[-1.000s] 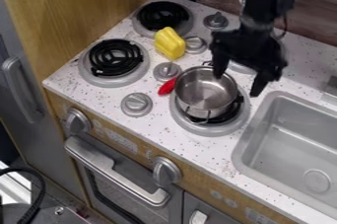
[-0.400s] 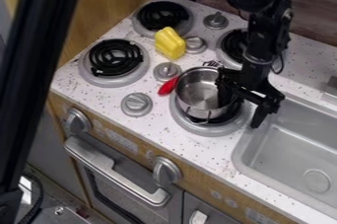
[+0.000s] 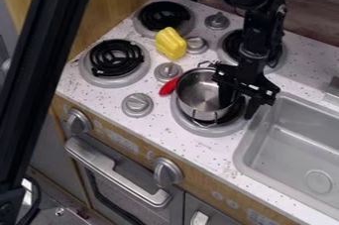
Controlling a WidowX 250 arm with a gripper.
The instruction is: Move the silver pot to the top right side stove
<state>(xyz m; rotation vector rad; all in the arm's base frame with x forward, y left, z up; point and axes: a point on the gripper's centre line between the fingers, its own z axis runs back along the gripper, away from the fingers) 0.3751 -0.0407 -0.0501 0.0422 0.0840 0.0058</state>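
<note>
Note silver pot (image 3: 197, 90) on front right burner (image 3: 200, 130), hiding most of that coil. See pincer (image 3: 238, 110) spread across the pot's right wall, with one finger down inside and the other outside. Cannot make out any contact with the metal. See back right burner (image 3: 232, 43) partly blocked by arm (image 3: 255, 35), itself cut off at the top edge. Cannot identify red piece (image 3: 169, 86) at the pot's left side. Lose part of counter (image 3: 169, 127) behind slanting black bar (image 3: 53, 60). See sink (image 3: 285, 140) cropped at right.
</note>
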